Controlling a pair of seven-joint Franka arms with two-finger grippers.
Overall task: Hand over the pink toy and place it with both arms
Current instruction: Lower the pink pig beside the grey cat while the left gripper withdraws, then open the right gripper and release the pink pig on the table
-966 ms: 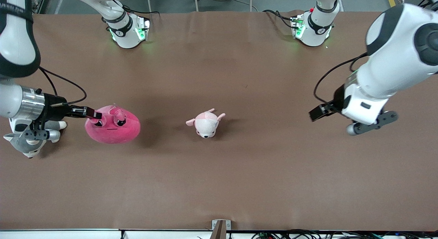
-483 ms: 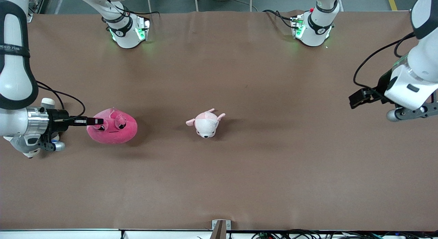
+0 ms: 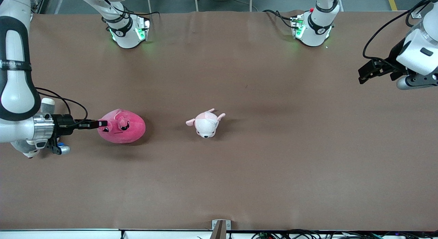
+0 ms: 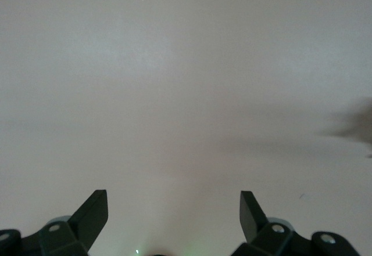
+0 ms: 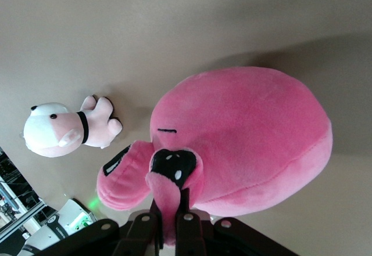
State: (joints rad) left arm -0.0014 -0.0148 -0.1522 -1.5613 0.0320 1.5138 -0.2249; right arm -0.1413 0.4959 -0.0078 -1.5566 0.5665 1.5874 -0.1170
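Observation:
The pink toy [image 3: 125, 127], a round hot-pink plush with an angry black-eyed face, is low over or on the brown table [image 3: 239, 170] toward the right arm's end; I cannot tell whether it touches. My right gripper [image 3: 102, 123] is shut on one of its ear flaps. In the right wrist view the flap is pinched between the fingers of the right gripper [image 5: 172, 201], with the toy's body [image 5: 250, 134] past them. My left gripper [image 3: 365, 74] is open and empty, up over the left arm's end of the table. The left wrist view shows the left gripper [image 4: 174, 201] over bare table only.
A small white and pale-pink plush animal [image 3: 205, 123] lies near the table's middle and also shows in the right wrist view [image 5: 64, 131]. A grey and white plush cat [image 3: 25, 150] is mostly hidden under the right arm. A metal bracket [image 3: 220, 227] sits at the front edge.
The right gripper has lowered the pink toy and shifted it toward the table's middle. The left arm has pulled back toward its own end of the table, its gripper empty.

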